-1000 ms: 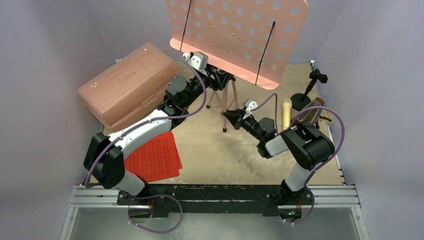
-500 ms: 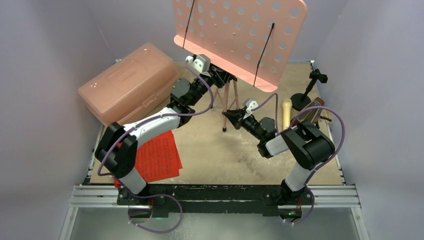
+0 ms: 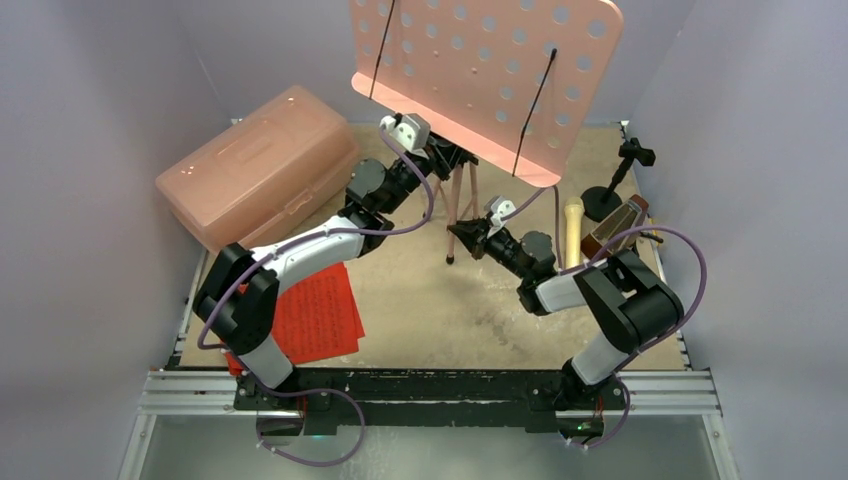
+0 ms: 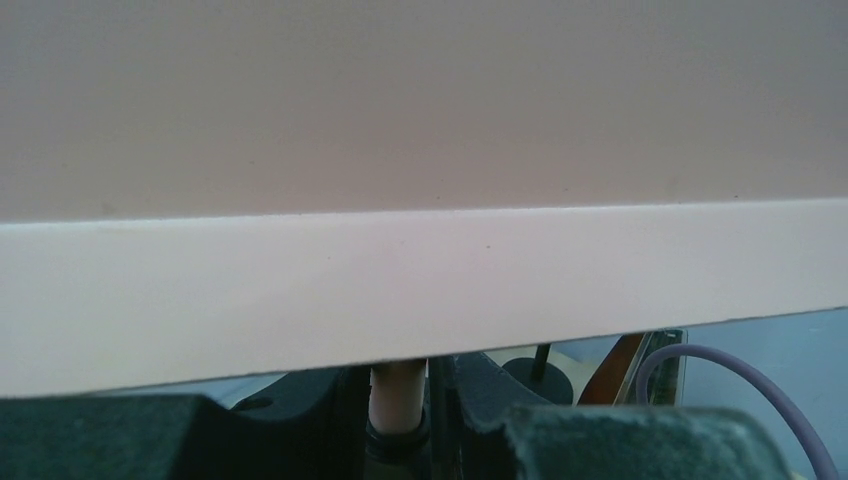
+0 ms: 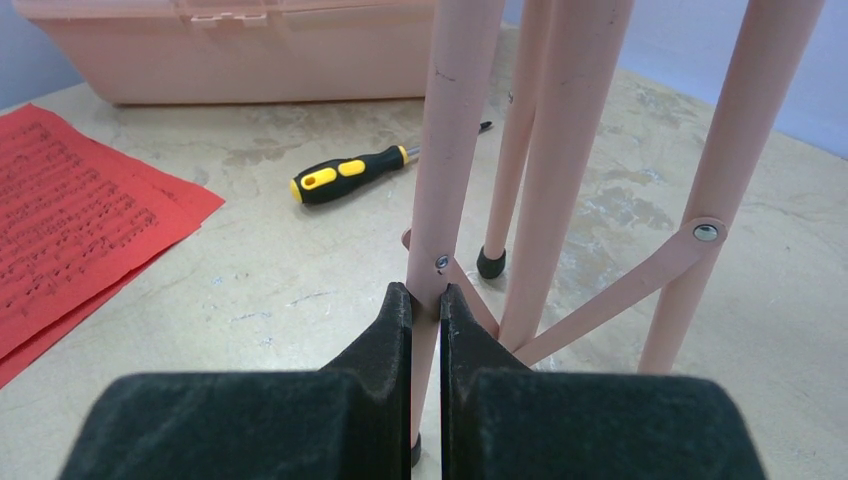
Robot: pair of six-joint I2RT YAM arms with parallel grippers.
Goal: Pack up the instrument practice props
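The right gripper (image 5: 426,300) is clenched on one leg of the pink music stand (image 3: 480,70). In the right wrist view its two dark fingers (image 5: 385,330) press that leg from both sides, low down, just under the small rivet where a brace meets it. The left gripper (image 4: 398,385) is up under the stand's perforated desk, with the pink centre pole standing between its fingers (image 4: 300,410). The pole nearly fills the gap, but I cannot tell whether the fingers actually press on it, and the desk's lower lip blocks most of that view. The stand is upright on its tripod at the middle of the tabletop (image 3: 440,310), toward the far edge, and its desk leans back over the far edge. Past the gripped leg, the right wrist view shows a yellow-and-black-handled screwdriver (image 5: 350,178) lying flat on the tabletop between the stand's feet and the translucent pink box (image 3: 260,165). The box sits closed in the far left corner. The red sheet-music pages (image 3: 318,312) lie flat near the near left corner, partly under the left arm. To the right of the stand the cream microphone (image 3: 573,228) lies pointing toward the far edge. The brown metronome (image 3: 612,228) is just beside it against the right edge. A small black stand (image 3: 615,180) rises beyond both of them, near the far right corner.
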